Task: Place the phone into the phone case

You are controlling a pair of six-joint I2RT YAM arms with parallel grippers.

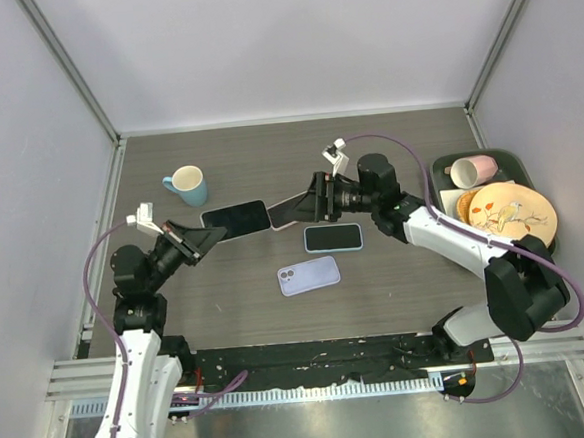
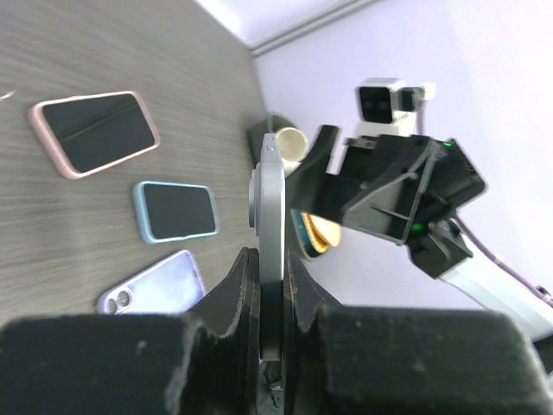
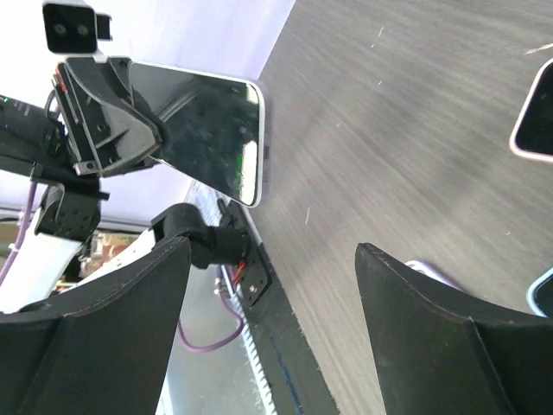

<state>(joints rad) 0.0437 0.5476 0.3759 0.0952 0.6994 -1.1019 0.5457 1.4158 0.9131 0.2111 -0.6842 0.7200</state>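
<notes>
Dark-screened phone (image 3: 536, 121) cut at right edge, plate (image 2: 321, 238) — in the bin

The top view looks steeply down from high above the near edge and takes in the whole surface (image 1: 388, 162). The left wrist view sits close behind the left fingers (image 2: 246, 294), facing the right edge. The right wrist view looks between the right fingers (image 3: 432, 337) toward the near left corner. All three share the raised phone (image 1: 235, 219).
</notes>
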